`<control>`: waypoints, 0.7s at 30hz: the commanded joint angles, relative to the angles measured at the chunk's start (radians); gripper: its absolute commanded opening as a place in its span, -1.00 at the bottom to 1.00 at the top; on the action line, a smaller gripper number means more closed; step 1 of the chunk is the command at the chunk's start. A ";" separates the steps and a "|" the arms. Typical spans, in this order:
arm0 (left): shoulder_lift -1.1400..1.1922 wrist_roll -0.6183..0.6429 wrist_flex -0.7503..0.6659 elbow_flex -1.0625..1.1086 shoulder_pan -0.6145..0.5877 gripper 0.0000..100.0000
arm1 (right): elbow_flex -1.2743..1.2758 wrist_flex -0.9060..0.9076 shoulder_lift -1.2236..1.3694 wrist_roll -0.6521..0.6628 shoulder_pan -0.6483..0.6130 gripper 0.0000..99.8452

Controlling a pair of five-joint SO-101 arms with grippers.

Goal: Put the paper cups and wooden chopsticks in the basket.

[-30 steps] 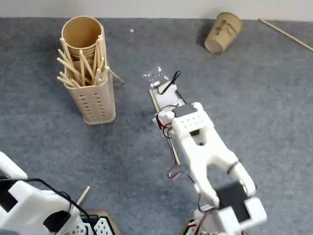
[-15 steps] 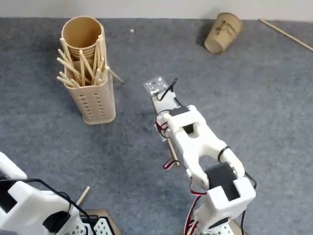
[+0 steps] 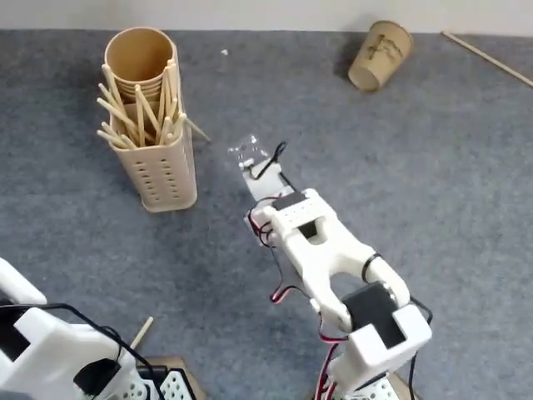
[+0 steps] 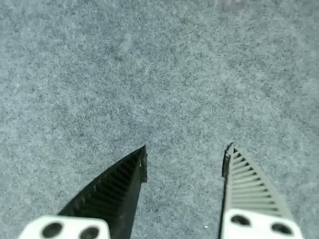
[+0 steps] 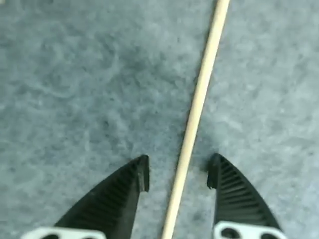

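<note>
A pale perforated basket (image 3: 160, 171) stands at the left, holding a stack of paper cups (image 3: 139, 57) and several wooden chopsticks (image 3: 133, 112). Another paper cup (image 3: 379, 55) lies on its side at the far right. In the right wrist view, my right gripper (image 5: 177, 174) is open just above the carpet, with a wooden chopstick (image 5: 195, 114) lying flat between its fingers. The right arm (image 3: 312, 237) stretches over the table's middle, right of the basket. My left gripper (image 4: 184, 162) is open over bare carpet; its arm (image 3: 54, 358) sits at the near left corner.
A further chopstick (image 3: 487, 58) lies at the far right edge. A short chopstick end (image 3: 141, 331) pokes out by the left arm's base. Grey carpet (image 3: 450, 192) covers the table, with free room on the right side.
The right arm has swung left toward the basket and pulled back a little. The left arm has stayed still.
</note>
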 commanded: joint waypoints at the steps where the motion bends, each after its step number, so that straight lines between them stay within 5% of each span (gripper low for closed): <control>1: -0.030 0.005 -0.009 -0.007 0.005 -0.48 | 0.002 -0.008 0.048 -0.008 -0.004 -0.85; 3: -0.030 0.005 -0.009 -0.007 0.004 -0.48 | 0.001 -0.008 0.039 -0.009 -0.005 -1.00; 12: -0.031 0.005 -0.009 -0.013 -0.004 -0.48 | -0.001 -0.045 -0.400 -0.005 -0.002 -0.94; 17: -0.031 0.005 -0.009 -0.013 -0.004 -0.48 | -0.018 -0.547 -0.733 -0.009 -0.002 -0.99; 21: -0.031 0.005 -0.009 -0.016 0.002 -0.48 | 0.001 -0.900 -0.765 -0.006 -0.093 -0.99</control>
